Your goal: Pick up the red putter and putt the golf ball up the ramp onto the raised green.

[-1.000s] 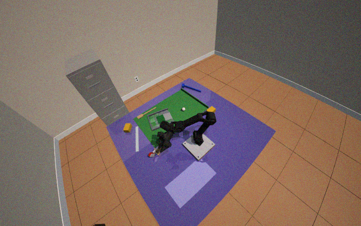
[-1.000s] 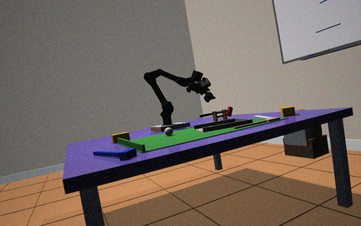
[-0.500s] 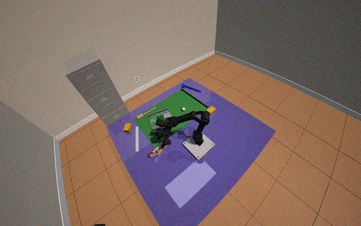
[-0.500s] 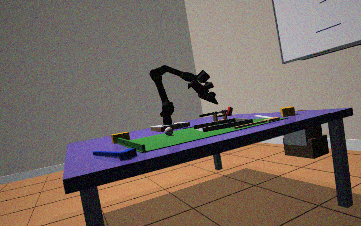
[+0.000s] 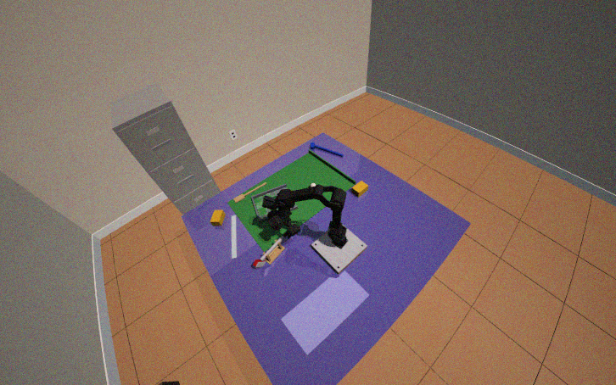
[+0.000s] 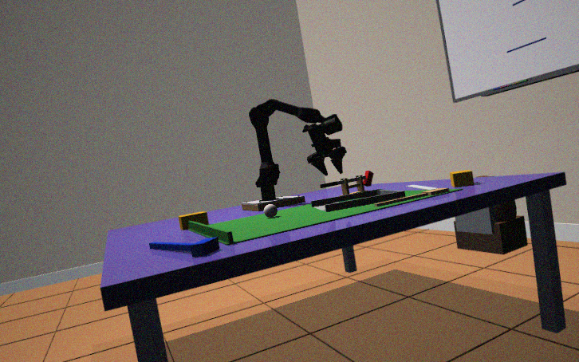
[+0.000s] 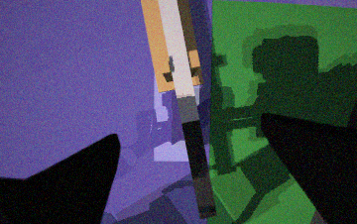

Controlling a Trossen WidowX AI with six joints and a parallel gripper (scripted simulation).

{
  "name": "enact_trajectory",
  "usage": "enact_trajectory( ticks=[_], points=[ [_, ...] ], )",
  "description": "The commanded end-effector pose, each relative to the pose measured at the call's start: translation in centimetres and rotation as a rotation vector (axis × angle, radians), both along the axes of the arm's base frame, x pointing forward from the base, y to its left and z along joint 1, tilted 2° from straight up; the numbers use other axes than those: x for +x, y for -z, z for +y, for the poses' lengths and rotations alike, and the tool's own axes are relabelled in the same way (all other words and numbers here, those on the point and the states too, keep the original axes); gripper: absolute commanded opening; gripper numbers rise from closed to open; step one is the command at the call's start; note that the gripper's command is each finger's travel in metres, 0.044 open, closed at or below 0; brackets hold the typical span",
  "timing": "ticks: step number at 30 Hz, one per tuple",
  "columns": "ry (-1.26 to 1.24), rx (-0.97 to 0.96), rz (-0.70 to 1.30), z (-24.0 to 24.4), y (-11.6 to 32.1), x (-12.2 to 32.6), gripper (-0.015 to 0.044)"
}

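Observation:
The red putter [image 5: 258, 263] [image 6: 368, 178] lies across a small wooden stand [image 5: 276, 254] [image 6: 344, 187]. Its white shaft and dark grip [image 7: 194, 149] show in the wrist view. My gripper [image 6: 333, 174] [image 7: 189, 130] is open and empty, above the grip end, with the grip between and below the spread fingertips. The white golf ball [image 5: 312, 185] [image 6: 269, 210] is on the green mat [image 5: 290, 170] [image 6: 251, 228], partly hidden by the arm in the top view. The grey-walled ramp and raised green [image 5: 254, 207] [image 6: 367, 200] stand on the mat, partly hidden by the arm and walls.
A dark rail [image 5: 331, 167] [image 6: 209, 231] edges the mat. A blue club [image 5: 327, 150] [image 6: 204, 246] lies beyond it; a wooden club [image 5: 249, 192] [image 6: 409, 197] lies beside the ramp. Yellow blocks [image 5: 217, 217] [image 5: 360, 188] [image 6: 462, 178] [image 6: 193, 219] and a white strip [image 5: 233, 236] [image 6: 420, 186] are nearby.

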State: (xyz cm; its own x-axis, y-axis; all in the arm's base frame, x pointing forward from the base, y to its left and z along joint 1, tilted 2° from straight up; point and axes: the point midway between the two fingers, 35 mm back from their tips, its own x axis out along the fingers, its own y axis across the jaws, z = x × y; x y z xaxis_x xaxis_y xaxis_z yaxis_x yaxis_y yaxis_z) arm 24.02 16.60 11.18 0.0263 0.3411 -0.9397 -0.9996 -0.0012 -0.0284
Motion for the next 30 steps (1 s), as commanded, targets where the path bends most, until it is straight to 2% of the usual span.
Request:
enact_trajectory(
  ticks=[1,23,30],
  points=[
    [-0.055,-0.047,-0.002,-0.9,-0.1,0.3,0.0440],
    [-0.055,-0.047,-0.002,-0.6,4.5,0.5,0.0440],
    [-0.055,-0.047,-0.002,-0.6,4.7,0.5,0.0440]
  ],
)
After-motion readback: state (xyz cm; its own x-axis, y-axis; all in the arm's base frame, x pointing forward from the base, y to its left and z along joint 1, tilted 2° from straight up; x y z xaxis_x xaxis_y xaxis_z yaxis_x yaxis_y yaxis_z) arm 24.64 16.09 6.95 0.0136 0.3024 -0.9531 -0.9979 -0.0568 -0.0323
